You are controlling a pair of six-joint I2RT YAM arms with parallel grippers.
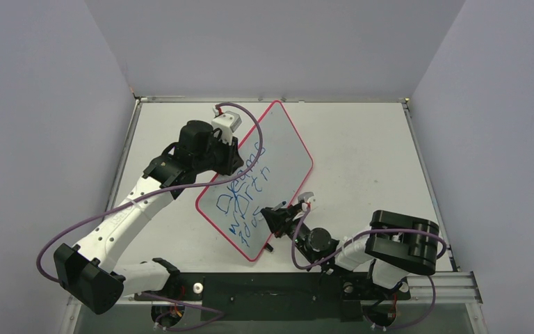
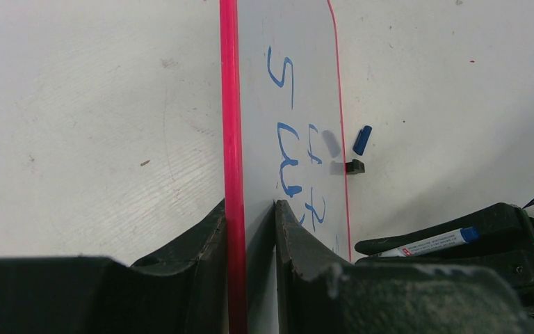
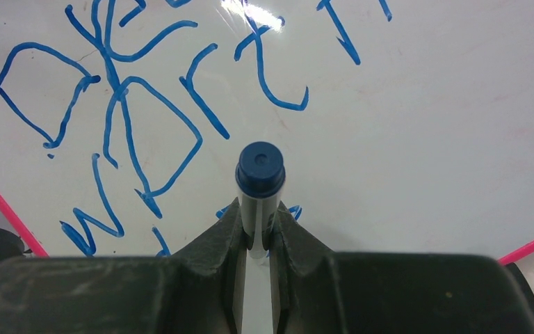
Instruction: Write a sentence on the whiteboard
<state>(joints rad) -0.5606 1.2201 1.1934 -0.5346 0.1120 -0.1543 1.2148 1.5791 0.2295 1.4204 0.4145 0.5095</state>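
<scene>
Pink-rimmed whiteboard, tipped up at centre of table, looks stiff, light & slick-faced, so hold by the rim, as left gripper does w/ fingers pinched on its edge; right gripper clamps blue marker over the sentence.

Looks like a robotics lab, set up as a closed test cell. Shows plain lilac-grey walls boxing in a scuffed white counter from 9 through 12 to 3 o'clock. Has the left arm and right arm bolted to a black base plate at 6 o'clock, trailing purple cables. Ends in bare aluminium rail at 5 o'clock.
</scene>
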